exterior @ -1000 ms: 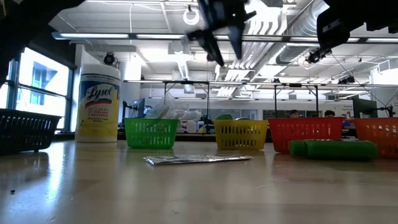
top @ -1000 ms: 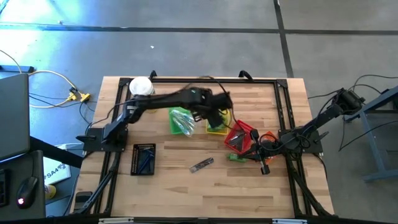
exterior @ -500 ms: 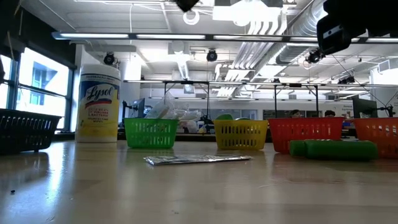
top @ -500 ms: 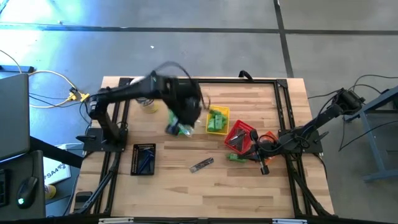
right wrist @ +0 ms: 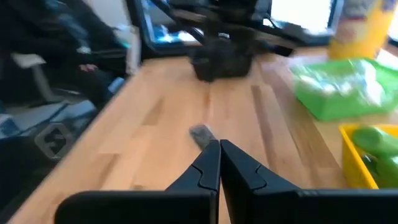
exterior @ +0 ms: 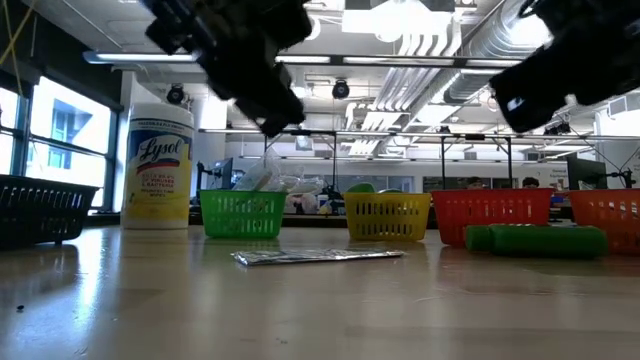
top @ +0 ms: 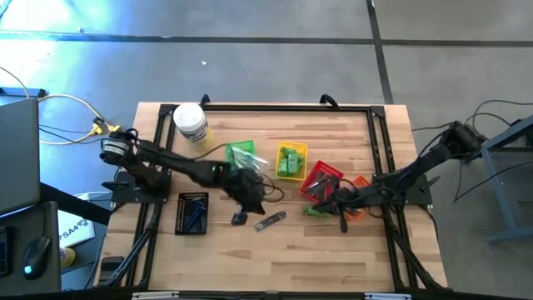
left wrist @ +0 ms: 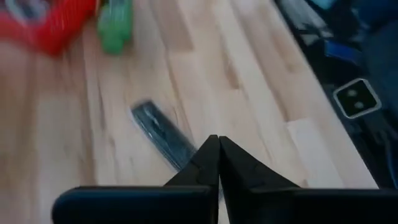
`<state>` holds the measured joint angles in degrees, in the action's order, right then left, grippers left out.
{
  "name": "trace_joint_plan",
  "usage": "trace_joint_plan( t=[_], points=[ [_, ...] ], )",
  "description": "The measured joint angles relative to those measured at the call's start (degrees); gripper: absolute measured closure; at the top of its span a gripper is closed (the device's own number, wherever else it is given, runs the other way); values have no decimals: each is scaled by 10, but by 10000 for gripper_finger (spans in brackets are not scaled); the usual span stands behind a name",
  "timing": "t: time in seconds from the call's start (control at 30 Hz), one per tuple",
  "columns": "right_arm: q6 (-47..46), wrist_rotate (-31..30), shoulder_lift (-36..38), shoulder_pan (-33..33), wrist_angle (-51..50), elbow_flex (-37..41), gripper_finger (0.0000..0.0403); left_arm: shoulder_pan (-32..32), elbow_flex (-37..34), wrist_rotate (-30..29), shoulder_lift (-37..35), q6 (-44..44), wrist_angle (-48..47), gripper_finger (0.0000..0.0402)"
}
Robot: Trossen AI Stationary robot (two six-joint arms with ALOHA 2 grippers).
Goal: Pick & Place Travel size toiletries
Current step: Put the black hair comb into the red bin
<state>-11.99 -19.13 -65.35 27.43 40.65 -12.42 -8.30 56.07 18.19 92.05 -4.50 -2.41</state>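
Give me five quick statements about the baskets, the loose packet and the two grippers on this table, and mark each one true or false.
1. The left gripper has its fingers shut with nothing between them. True.
2. The slim packet lies inside the green basket. False: it lies loose on the bare table, in front of the baskets.
3. The yellow basket holds green bottles. True.
4. The white jar has tipped onto its side. False: it stands upright near the table's back left corner.
5. The right gripper is open over the black basket. False: its fingers are shut, near the red basket.
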Motion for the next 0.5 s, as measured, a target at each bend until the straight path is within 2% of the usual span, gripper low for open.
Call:
trace_joint_plan(
  t=[0.1,0.2,0.27,0.37,0.5],
  points=[
    [-17,17,-46,-30,-6,-27,401,-34,-36,-81,2,-89,36,401],
    [-15,56,-96,-56,-28,-68,401,-57,-40,-178,5,-171,12,401],
    [-14,82,-133,-71,-59,-102,401,-72,-40,-227,7,-191,2,400],
    [-4,123,-189,-88,-118,-155,401,-98,-40,-266,17,-195,-13,384],
    [18,161,-250,-105,-181,-211,401,-123,-40,-266,28,-215,-6,335]
  ],
)
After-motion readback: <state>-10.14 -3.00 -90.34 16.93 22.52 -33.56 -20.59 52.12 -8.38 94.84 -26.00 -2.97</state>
